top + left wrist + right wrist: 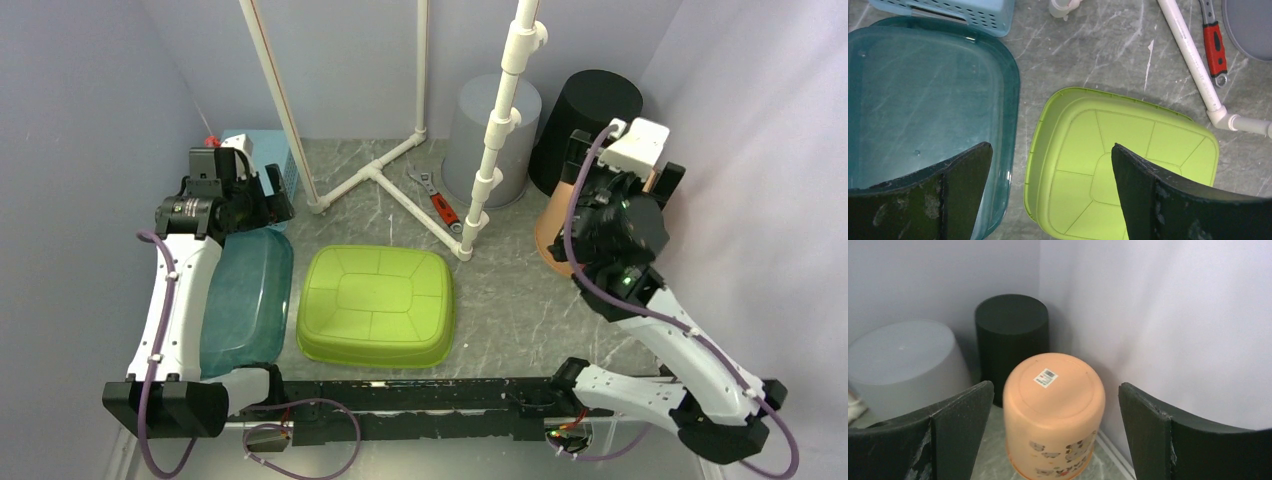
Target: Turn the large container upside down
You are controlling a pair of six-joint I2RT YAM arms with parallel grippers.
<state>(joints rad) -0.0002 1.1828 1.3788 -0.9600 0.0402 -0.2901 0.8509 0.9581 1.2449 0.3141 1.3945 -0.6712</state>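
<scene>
The large container [378, 305], a lime green tub, lies bottom up in the middle of the table; its ribbed base [1128, 135] fills the lower right of the left wrist view. My left gripper [268, 205] hangs open above the gap between this tub and a teal tub [923, 100], holding nothing [1049, 147]. My right gripper [620, 185] is open at the back right. It faces an upturned orange bucket [1053, 405] that stands apart from both fingers [1055, 387].
The teal tub [250, 295] lies just left of the green one. Behind it is a light blue basket [270, 150]. A white pipe frame [400, 190] and a red-handled wrench [440, 205] are at the back. A grey bucket [465, 140] and a black bucket [590, 110] stand upturned by the wall.
</scene>
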